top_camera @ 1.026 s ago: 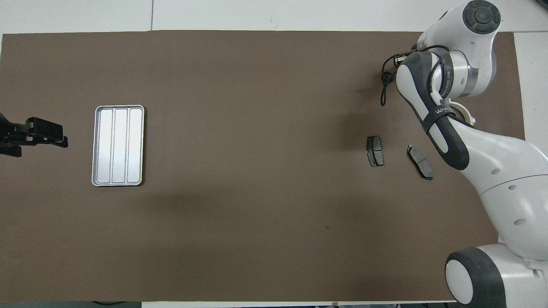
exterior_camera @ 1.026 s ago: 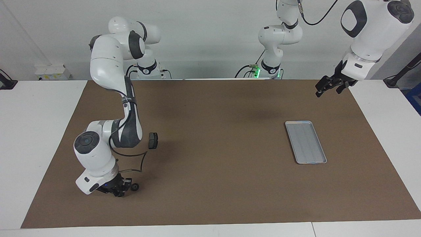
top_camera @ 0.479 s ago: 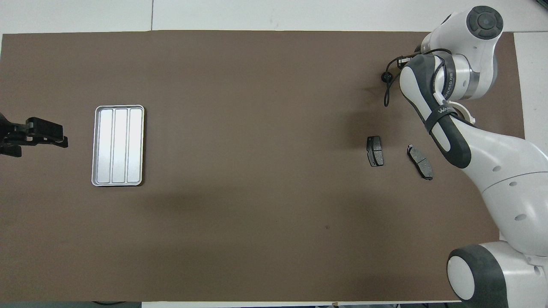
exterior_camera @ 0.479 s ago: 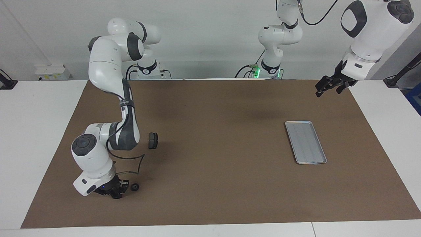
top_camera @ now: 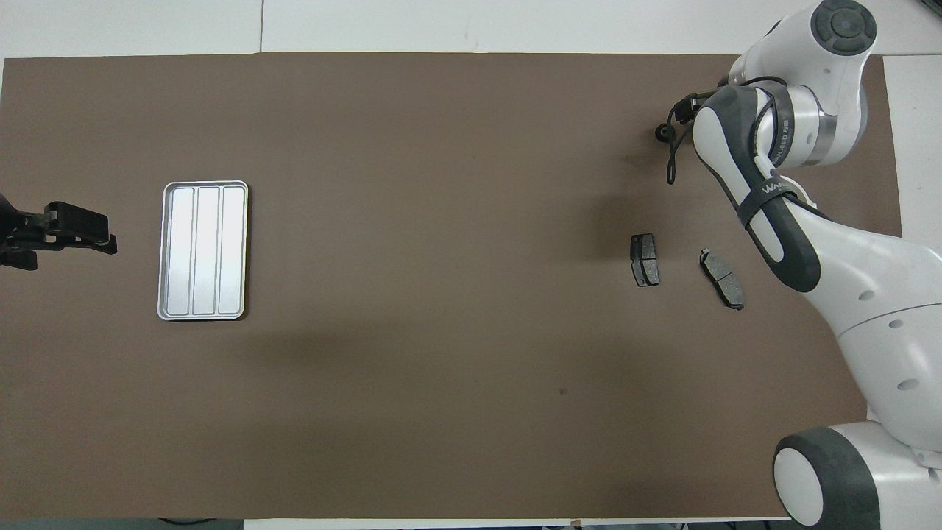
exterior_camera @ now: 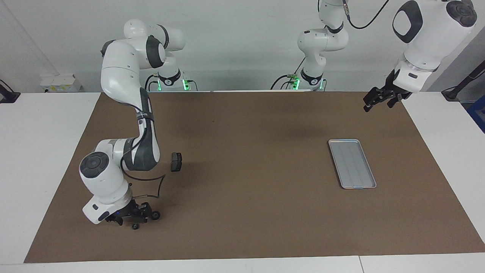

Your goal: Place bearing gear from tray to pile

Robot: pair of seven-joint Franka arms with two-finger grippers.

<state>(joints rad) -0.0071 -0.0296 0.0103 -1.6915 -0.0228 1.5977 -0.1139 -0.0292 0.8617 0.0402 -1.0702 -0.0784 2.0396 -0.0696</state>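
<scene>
a plain white wall (exterior_camera: pixel 235 45) rises past a white table (exterior_camera: pixel 41 151) covered by a large brown mat (exterior_camera: pixel 246 212)

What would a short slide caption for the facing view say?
Right arm's end effector low beside the small bearing gear on the brown mat; left end effector waits near the bare tray.

Two glossy white jointed robot arms (exterior_camera: pixel 125 72) with dark grey joint caps and bands end in black two-finger grippers: the right gripper (exterior_camera: pixel 142 219) and the left gripper (exterior_camera: pixel 379 100). A thin black cable (exterior_camera: pixel 153 185) loops beside the right wrist; green lights glow at both bases.
</scene>
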